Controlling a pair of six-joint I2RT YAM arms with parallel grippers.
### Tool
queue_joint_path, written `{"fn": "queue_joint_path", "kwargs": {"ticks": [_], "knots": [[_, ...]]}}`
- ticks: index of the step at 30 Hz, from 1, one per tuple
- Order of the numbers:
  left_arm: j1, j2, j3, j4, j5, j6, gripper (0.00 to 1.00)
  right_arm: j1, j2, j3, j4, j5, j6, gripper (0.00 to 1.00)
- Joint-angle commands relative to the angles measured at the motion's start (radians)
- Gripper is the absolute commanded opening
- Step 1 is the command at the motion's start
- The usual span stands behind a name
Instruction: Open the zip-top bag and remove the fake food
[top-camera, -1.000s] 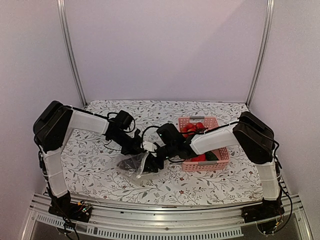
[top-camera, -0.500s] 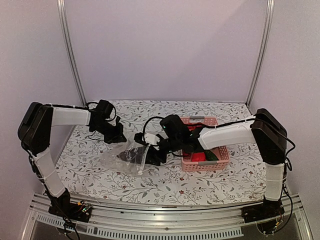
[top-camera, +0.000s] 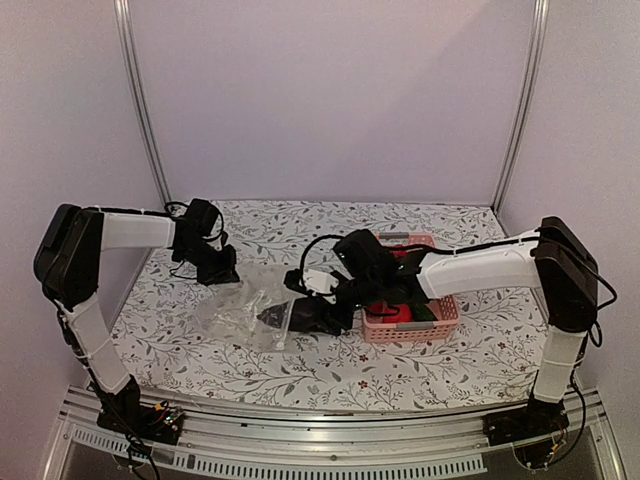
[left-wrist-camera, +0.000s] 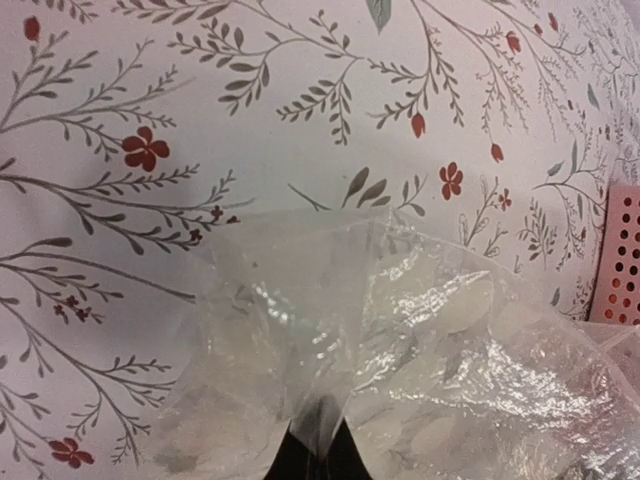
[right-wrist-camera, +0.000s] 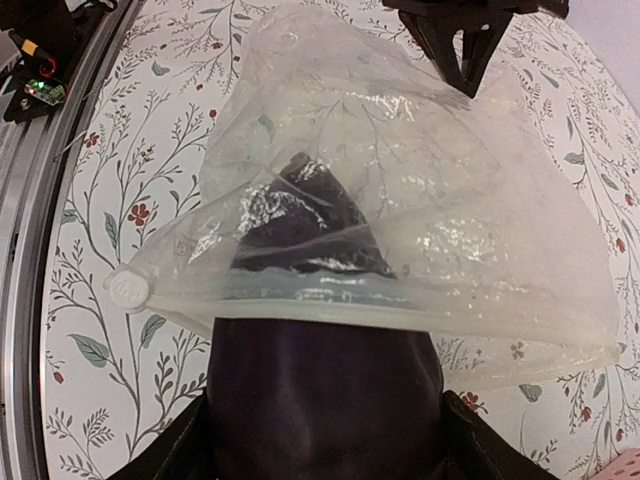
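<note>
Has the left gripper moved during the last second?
Yes. The left gripper has moved leftward, away from the pink basket, stretching the zip-top bag.

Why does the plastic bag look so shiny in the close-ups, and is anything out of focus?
Left wrist view: white glare streaks on the crinkled zip-top bag, the flowered cloth behind is sharp, the left tool at the bottom edge is dark and soft. Right wrist view: milder glare on the bag, the dark purple piece nearest the lens is blurred. Top view: even light.
</note>
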Motion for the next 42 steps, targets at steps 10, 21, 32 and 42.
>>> {"fn": "queue_joint_path", "kwargs": {"ticks": [10,21,32,42], "knots": [[0.043,-0.013,0.020,-0.047,-0.060,0.020,0.00,-0.019,-0.219,-0.096,-0.141,0.125,0.059,0.50],[0.046,0.015,0.027,-0.046,-0.030,0.030,0.00,-0.128,-0.481,-0.291,-0.120,0.133,0.185,0.48],[0.053,0.023,0.036,-0.050,-0.023,0.032,0.00,-0.331,-0.640,-0.436,-0.100,0.134,0.348,0.47],[0.055,0.029,0.067,-0.050,0.004,0.037,0.00,-0.431,-0.683,-0.558,-0.104,0.148,0.466,0.46]]}}
